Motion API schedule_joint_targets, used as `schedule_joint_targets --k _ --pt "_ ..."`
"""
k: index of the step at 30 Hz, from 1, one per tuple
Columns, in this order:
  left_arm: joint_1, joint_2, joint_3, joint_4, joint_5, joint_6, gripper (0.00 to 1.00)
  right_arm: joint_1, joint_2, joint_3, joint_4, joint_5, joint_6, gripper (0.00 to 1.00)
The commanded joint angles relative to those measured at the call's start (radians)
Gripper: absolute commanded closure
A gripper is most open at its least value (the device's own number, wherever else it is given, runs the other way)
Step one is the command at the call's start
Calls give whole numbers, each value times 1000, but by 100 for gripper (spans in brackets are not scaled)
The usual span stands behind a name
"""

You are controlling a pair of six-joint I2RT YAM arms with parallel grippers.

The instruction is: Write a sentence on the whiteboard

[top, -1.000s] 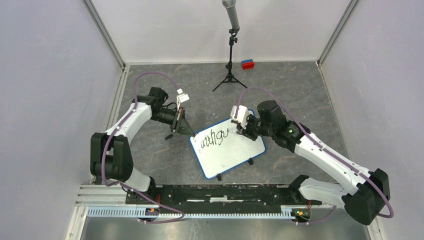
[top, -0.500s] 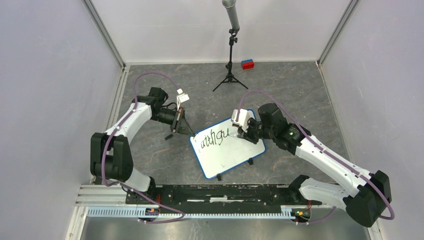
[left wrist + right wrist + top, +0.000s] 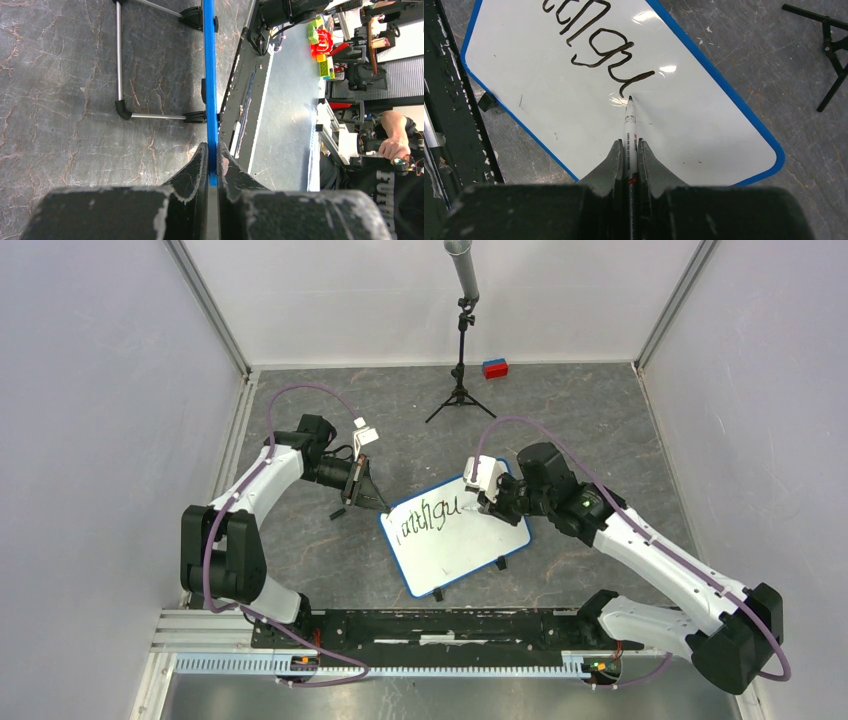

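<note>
2 grips are held: whiteboard (image 3: 462, 545) rim pinched by the left gripper (image 3: 212, 167), marker (image 3: 630, 127) clamped by the right gripper (image 3: 630, 156), tip at the sentence (image 3: 591, 47).

Bends left arm inward, clamps left fingers (image 3: 192, 170) on the whiteboard (image 3: 210, 75) rim; stretches right arm forward, wrist pitched down, right fingers (image 3: 609, 167) pinched shut on a marker (image 3: 630, 130).

A: What sits on the grey marbled tabletop (image 3: 300, 570)?
B: The whiteboard (image 3: 455, 545) mid-table on black feet, a small black piece (image 3: 337, 512) near it; tripod (image 3: 460, 400) and red-and-blue block (image 3: 495, 368) by the far edge.
</note>
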Motion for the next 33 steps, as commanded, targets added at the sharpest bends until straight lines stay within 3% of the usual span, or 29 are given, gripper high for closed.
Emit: schedule_joint_targets --k 1,14,23,33 --pt "-19 3 -21 -21 -12 64 97 -10 -23 51 -2 33 -21 100" --pt "-19 -9 -22 -21 -11 64 98 -47 -14 43 45 7 -20 100" --pt "-20 -4 -22 -21 -9 67 97 -47 -2 78 40 -102 -12 100" --pt "-19 -12 -24 -21 -9 67 97 -47 27 82 76 -41 3 100"
